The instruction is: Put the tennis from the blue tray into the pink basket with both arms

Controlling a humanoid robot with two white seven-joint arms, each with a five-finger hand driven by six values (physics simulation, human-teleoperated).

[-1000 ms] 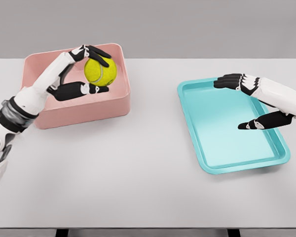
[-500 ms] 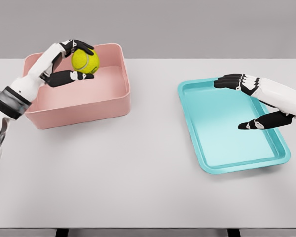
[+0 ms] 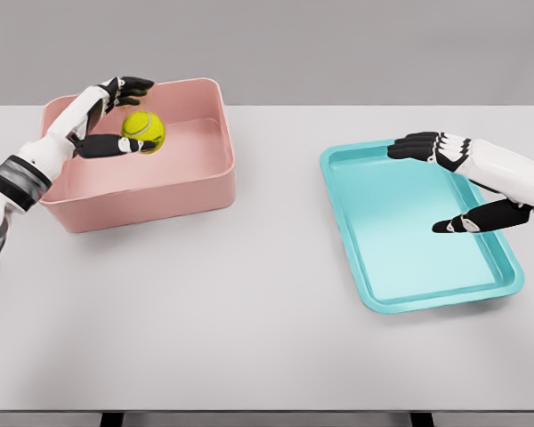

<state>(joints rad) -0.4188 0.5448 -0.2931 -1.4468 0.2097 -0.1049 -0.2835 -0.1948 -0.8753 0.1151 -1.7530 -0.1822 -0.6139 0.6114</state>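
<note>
The fuzzy yellow-green tennis ball (image 3: 143, 131) drops into the rectangular pink plastic basket (image 3: 196, 191), released from the open left hand (image 3: 116, 116). It is likely light, springy and felt-covered, so grippy yet prone to roll or bounce; opposing contact across its widest part suits it best. The right hand (image 3: 463, 182) hovers over the shallow turquoise tray (image 3: 374, 298), its fingers spread wide and holding nothing. On the grey bench (image 3: 267, 347): one ball, one basket, one tray.

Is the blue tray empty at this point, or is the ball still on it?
Empty. The blue tray shows only bare floor; the tennis ball is over the pink basket at the left hand.
</note>
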